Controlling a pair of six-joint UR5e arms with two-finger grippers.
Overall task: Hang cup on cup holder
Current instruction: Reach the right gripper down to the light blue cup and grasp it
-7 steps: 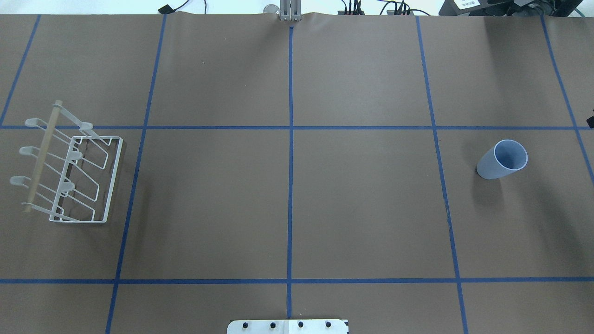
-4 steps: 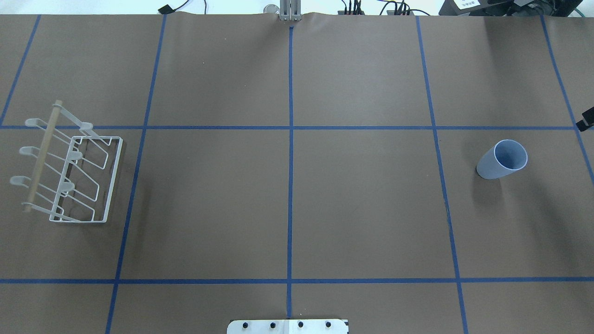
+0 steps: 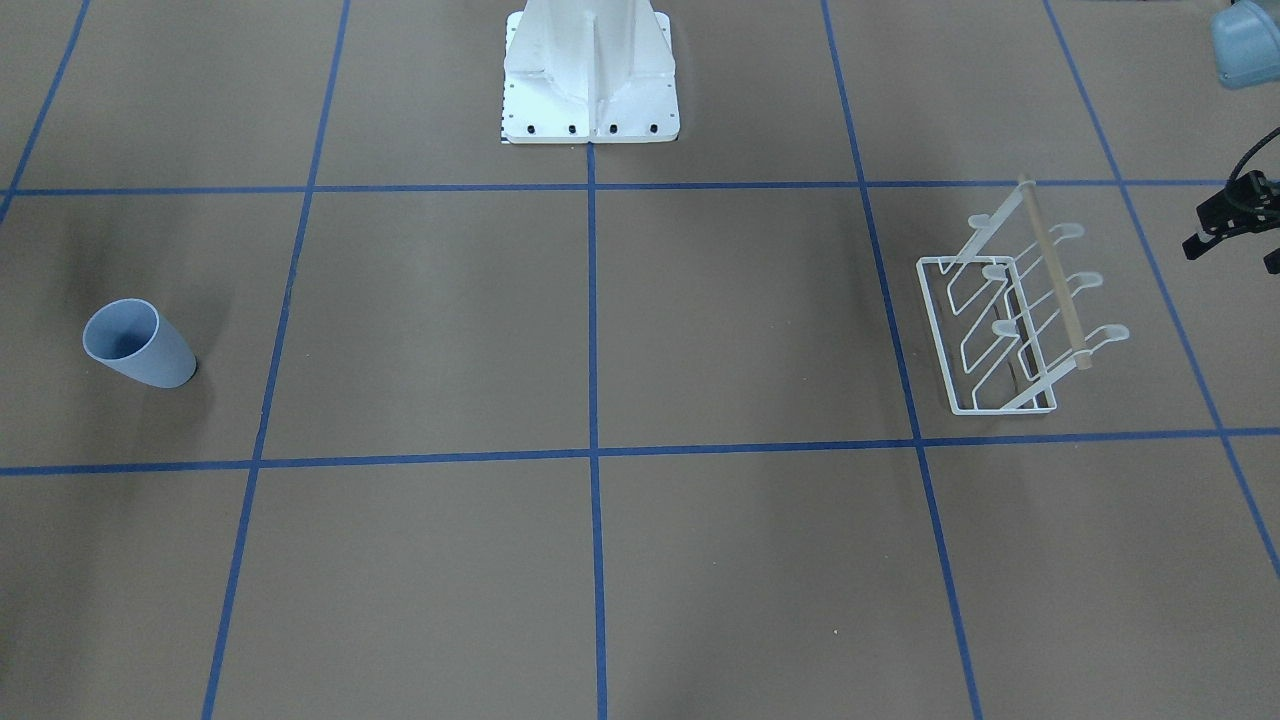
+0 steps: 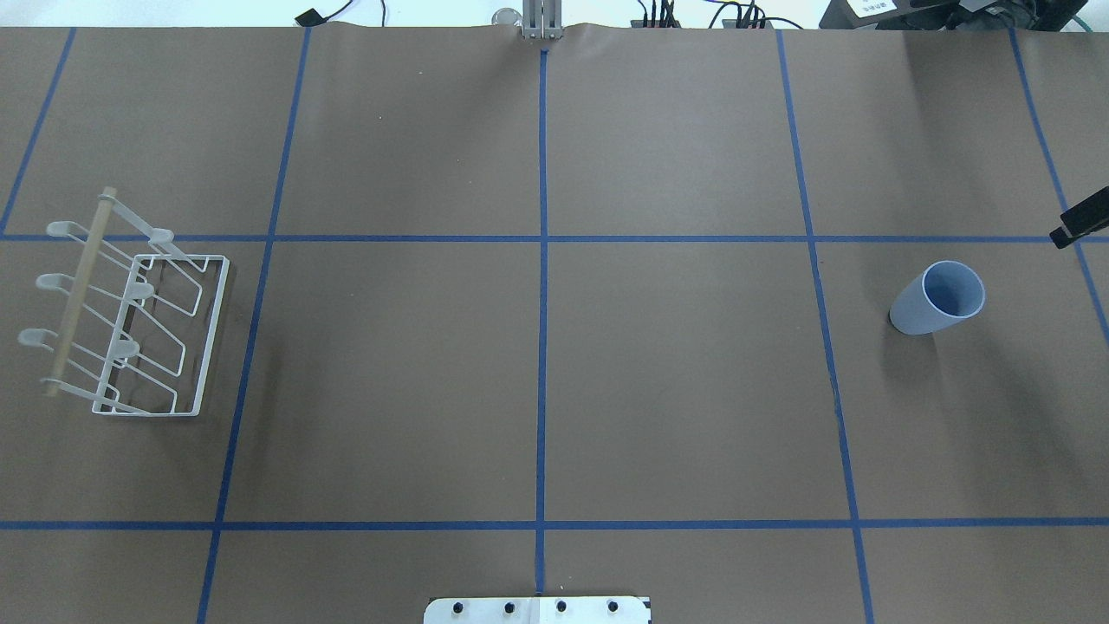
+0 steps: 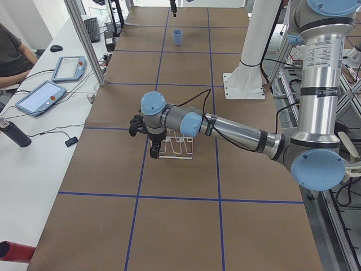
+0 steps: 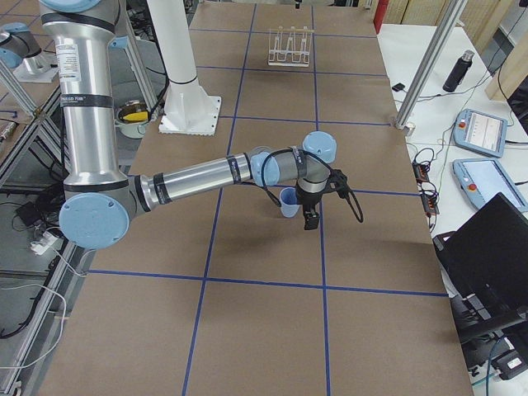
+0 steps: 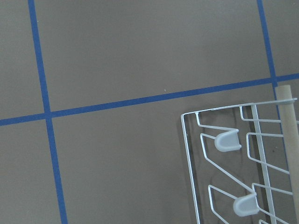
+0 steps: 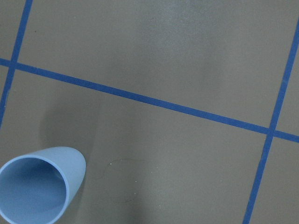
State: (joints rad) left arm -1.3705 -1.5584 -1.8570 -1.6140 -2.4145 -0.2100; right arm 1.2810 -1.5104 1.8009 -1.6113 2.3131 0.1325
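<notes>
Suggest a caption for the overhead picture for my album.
Pale blue cup stands upright on the right, white wire cup holder far left, nothing hung yet.

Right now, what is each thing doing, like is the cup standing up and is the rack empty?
Cup: upright on the table, empty, nothing holds it.
Rack: standing on the table, prongs bare.
Left arm: by the rack; jaws open.
Right arm: near the cup, not touching; jaws open.
</notes>
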